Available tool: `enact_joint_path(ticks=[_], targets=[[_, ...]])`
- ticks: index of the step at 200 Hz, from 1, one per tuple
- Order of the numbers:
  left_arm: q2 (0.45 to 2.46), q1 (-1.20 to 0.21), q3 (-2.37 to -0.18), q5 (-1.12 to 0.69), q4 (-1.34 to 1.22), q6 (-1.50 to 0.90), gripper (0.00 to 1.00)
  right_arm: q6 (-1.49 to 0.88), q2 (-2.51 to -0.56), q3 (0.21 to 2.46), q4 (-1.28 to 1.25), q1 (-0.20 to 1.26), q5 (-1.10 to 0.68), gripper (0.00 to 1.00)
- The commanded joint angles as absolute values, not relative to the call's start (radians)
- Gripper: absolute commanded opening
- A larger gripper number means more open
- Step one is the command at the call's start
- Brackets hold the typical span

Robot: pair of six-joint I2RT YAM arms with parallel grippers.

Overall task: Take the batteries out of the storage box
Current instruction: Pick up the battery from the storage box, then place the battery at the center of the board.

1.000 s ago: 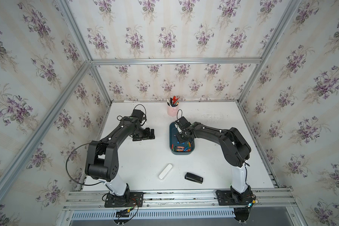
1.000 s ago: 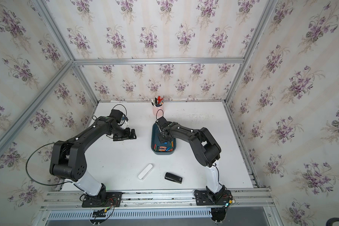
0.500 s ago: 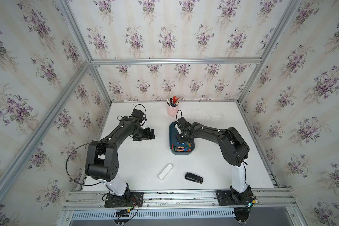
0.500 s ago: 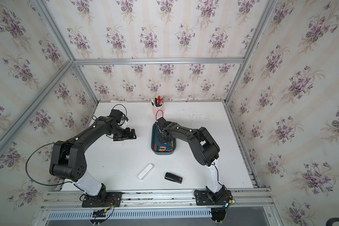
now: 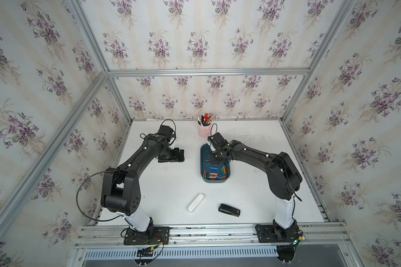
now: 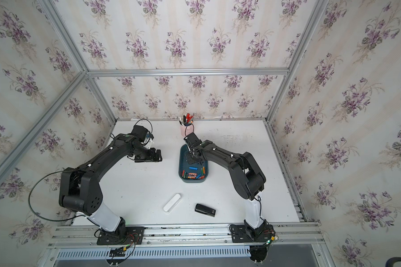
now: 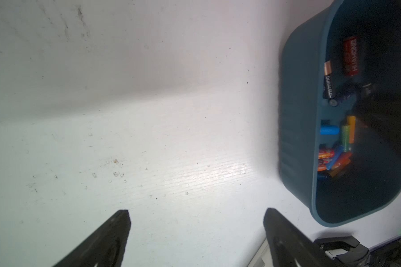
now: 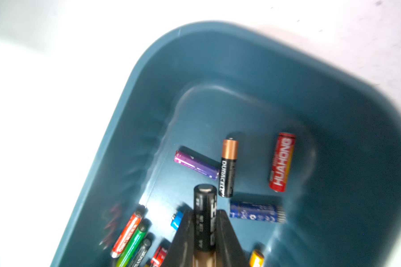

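The dark teal storage box (image 5: 214, 182) (image 6: 192, 180) sits mid-table with several batteries (image 5: 214, 174) lying in its near end. My right gripper (image 5: 214, 157) (image 8: 205, 215) is down inside the box, shut on a black battery (image 8: 204, 198) that sticks out past the fingertips. Around it lie a purple battery (image 8: 196, 164), a black-and-copper one (image 8: 228, 167), a red one (image 8: 282, 161) and a blue one (image 8: 255, 211). To the left of the box (image 7: 296, 115), my left gripper (image 5: 182, 156) (image 7: 196, 211) is open above bare table, holding nothing.
A pink pen cup (image 5: 203, 129) stands just behind the box. On the near part of the table lie a white oblong case (image 5: 195, 202) and a small black object (image 5: 229, 210). Walls enclose the table at the back and on both sides.
The right jaws have closed onto the black battery. Both arms have stayed almost where they were.
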State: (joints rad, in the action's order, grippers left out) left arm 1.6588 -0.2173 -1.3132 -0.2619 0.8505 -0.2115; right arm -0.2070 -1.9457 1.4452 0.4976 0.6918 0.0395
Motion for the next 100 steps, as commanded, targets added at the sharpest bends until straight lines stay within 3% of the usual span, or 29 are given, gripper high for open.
enact_joint_path(ticks=[1, 100], targets=[[1.667, -0.231, -1.341, -0.23, 0.884, -0.2, 0.95, -0.256, -1.899, 1.446, 0.542, 0.672, 0.064, 0.16], [1.739, -0.324, -1.475, -0.171, 0.937, -0.199, 0.95, -0.313, -1.711, 1.216, 0.529, 0.465, 0.088, 0.15]])
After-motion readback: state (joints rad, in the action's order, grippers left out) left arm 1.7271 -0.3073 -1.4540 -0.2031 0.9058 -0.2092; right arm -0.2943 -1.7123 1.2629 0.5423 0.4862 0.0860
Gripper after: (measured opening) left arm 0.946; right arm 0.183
